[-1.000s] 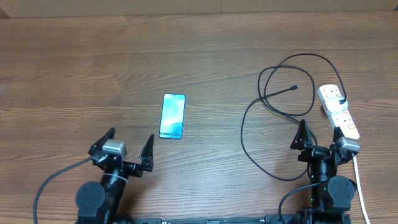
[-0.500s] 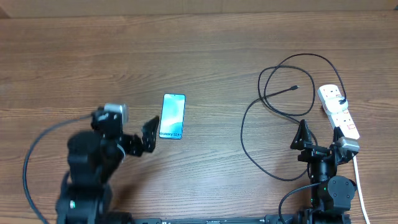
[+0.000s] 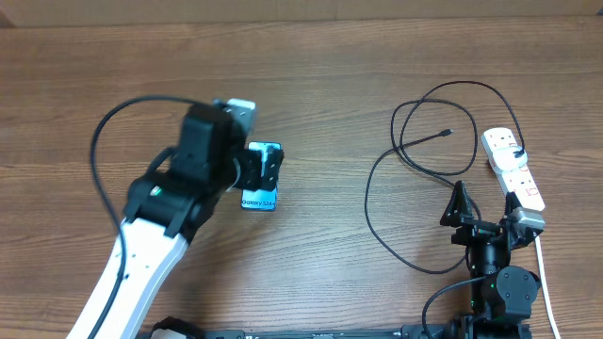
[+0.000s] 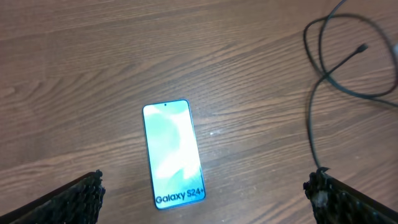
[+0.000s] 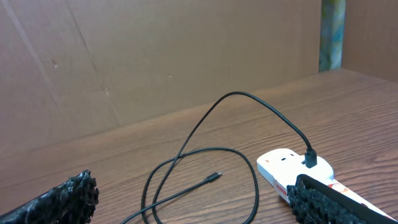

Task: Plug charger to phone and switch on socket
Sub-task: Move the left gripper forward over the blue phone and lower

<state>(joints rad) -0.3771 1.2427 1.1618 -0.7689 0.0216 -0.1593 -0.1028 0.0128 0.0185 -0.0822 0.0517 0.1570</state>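
My left gripper (image 3: 262,169): fingers spread, held nothing, hung over the phone (image 4: 172,154). The phone lay flat, screen up, on the table (image 3: 330,75). My right gripper (image 3: 486,212): spread, held nothing, near the socket (image 3: 513,169). Charger (image 5: 309,159): plugged into socket, tip loose.

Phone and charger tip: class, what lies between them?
In the overhead view, bare table runs from the phone to cable loops of the charger, which lie just before its connector tip.
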